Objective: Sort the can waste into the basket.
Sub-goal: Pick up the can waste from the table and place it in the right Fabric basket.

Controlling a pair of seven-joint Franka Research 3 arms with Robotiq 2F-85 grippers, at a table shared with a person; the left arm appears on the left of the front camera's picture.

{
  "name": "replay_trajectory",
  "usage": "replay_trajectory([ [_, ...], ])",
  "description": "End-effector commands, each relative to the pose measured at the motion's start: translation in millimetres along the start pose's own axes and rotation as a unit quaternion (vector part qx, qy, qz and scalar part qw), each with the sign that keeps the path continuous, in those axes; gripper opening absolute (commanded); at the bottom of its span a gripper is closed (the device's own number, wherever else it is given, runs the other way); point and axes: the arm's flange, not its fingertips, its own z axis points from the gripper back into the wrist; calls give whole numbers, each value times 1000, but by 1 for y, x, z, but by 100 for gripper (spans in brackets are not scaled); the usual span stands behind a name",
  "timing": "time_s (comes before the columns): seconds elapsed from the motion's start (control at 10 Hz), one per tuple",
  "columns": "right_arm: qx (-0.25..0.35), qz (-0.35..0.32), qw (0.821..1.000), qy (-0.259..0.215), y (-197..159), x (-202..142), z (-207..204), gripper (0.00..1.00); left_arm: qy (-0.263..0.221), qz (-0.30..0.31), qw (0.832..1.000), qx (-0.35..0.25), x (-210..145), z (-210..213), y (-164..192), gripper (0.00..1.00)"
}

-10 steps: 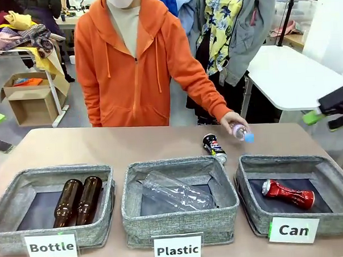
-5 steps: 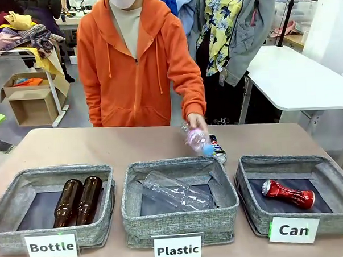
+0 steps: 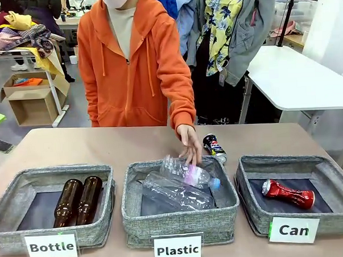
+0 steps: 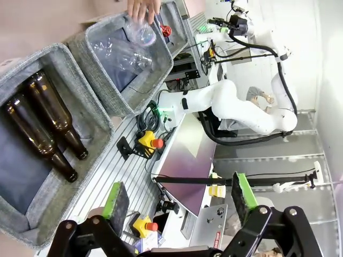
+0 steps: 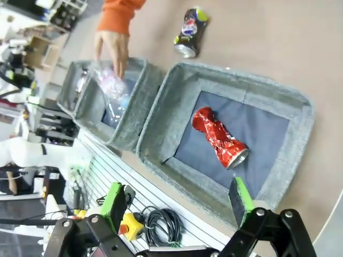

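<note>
Grey woven fabric is covering all three bins lined up along your edge of the table [image 3: 58, 145], and the basket [image 3: 287, 159] carrying the white "Can" label [image 3: 294, 230] is sitting at the right end. One piece of the can waste is already inside it: the crushed red can [image 3: 288, 194] is lying on its side, slanting across the dark liner. The dark can [image 3: 214, 147] with red, white and blue print is lying on the bare table, just behind the gap between that basket and the middle bin [image 3: 181, 219] labelled "Plastic".

Standing in your way there is the person's hand [image 3: 190, 145]. An orange sleeve [image 3: 178, 88] is reaching down over the far rim of the middle bin, and the fingers are pointing at a clear plastic bottle [image 3: 190, 174] with a pink label that is resting on top of another clear bottle. You cannot tell whether the fingers are touching it. That hand is hanging just beside the dark can.

Two brown glass bottles [image 3: 78, 201] are lying side by side in the left bin [image 3: 26, 180] marked "Bottle", well apart from the cans.

Your left gripper [image 4: 179, 197] is holding its green pads spread wide with nothing between them. Your right gripper [image 5: 177, 197] is gaping too, empty, and looking down on the basket and the red can.
</note>
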Motion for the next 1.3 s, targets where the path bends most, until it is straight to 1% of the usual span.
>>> replay_trajectory([
  [0.0, -37, 3, 999, 14, 41, -16, -54, 100, 2, 0, 1000, 1, -2, 0, -2, 100],
  [0.1, -35, 13, 999, 20, 51, 8, -61, 100, 2, 0, 1000, 1, -2, 0, -2, 100],
  [0.2, -50, 2, 998, 23, 61, 34, -73, 100, 2, 0, 1000, 1, -2, 0, -2, 100],
  [0.3, -84, -7, 996, 28, 77, 67, -90, 100, 2, 0, 1000, 1, -2, 0, -2, 100],
  [0.4, -105, -8, 994, 37, 87, 85, -101, 100, 2, 0, 1000, 1, -2, 0, -2, 100],
  [0.5, -137, 4, 989, 61, 104, 116, -118, 100, 2, 0, 1000, 1, -2, 0, -2, 100],
  [0.8, -234, 1, 965, 116, 139, 189, -176, 100, 2, 0, 1000, 1, -2, 0, -2, 100],
  [0.9, -275, -9, 951, 140, 146, 212, -203, 100, 2, 0, 1000, 1, -2, 0, -2, 100],
  [1.1, -303, 0, 935, 185, 152, 238, -254, 100, 2, 0, 1000, 1, -2, 0, -2, 100],
  [1.2, -319, -6, 927, 197, 150, 245, -278, 100, 2, 0, 1000, 1, -2, 0, -2, 100],
])
